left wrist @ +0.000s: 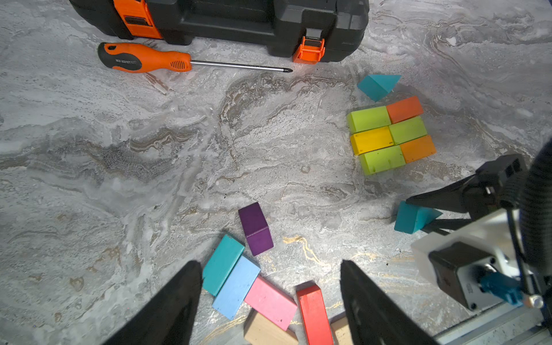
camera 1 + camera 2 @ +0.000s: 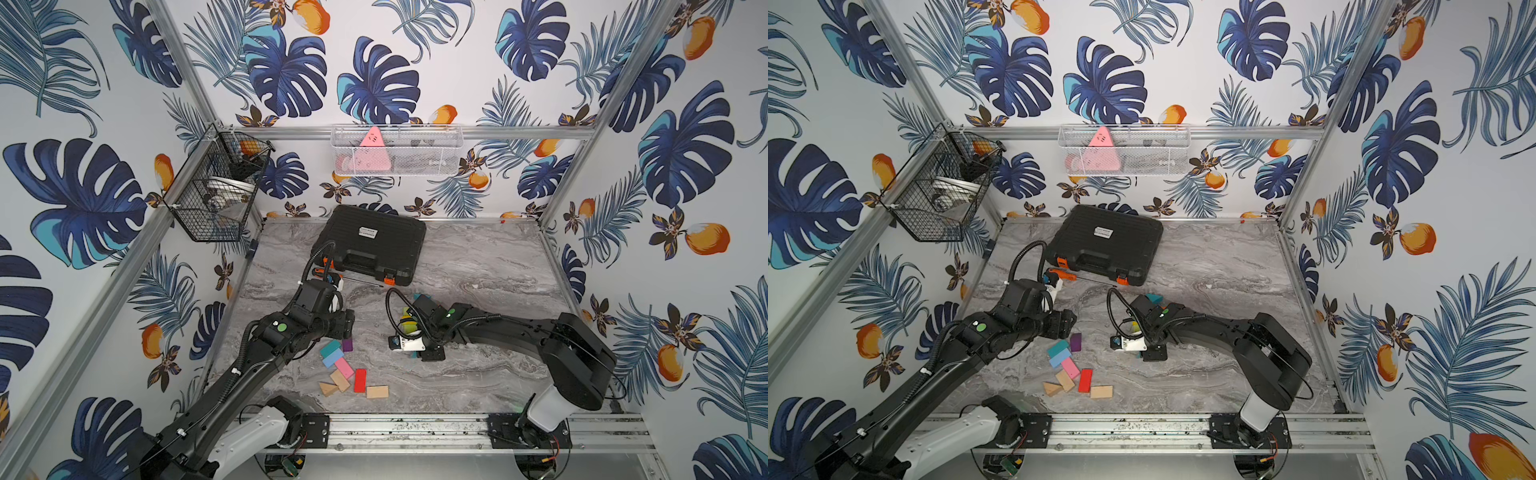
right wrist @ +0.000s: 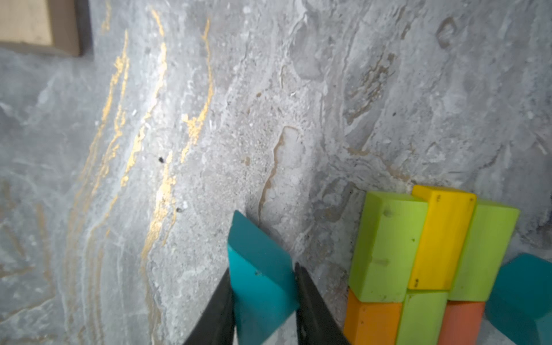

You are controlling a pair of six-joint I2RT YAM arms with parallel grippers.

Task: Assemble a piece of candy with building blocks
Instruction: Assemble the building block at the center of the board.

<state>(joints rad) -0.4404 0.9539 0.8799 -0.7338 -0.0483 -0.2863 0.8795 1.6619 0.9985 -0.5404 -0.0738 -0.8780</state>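
Observation:
My right gripper (image 3: 263, 268) is shut on a teal wedge (image 3: 260, 263), held low over the marble table; the left wrist view shows the same wedge (image 1: 413, 218) between the black fingers. Close beside it lies a flat patch of green, yellow and orange blocks (image 1: 388, 134) pushed tight together, with a second teal wedge (image 1: 378, 85) at its far end. My left gripper (image 1: 270, 264) stands open above loose blocks: purple (image 1: 256, 228), teal (image 1: 222, 264), light blue (image 1: 236, 286), pink (image 1: 270, 303), red (image 1: 313, 313) and plain wood (image 1: 265, 330). Nothing is between its fingers.
A black tool case (image 2: 372, 243) with orange latches lies at the back of the table. An orange-handled screwdriver (image 1: 143, 58) lies just in front of it. A white wire basket (image 2: 397, 149) and a black one (image 2: 216, 191) hang on the walls. A metal rail (image 2: 415, 428) runs along the front.

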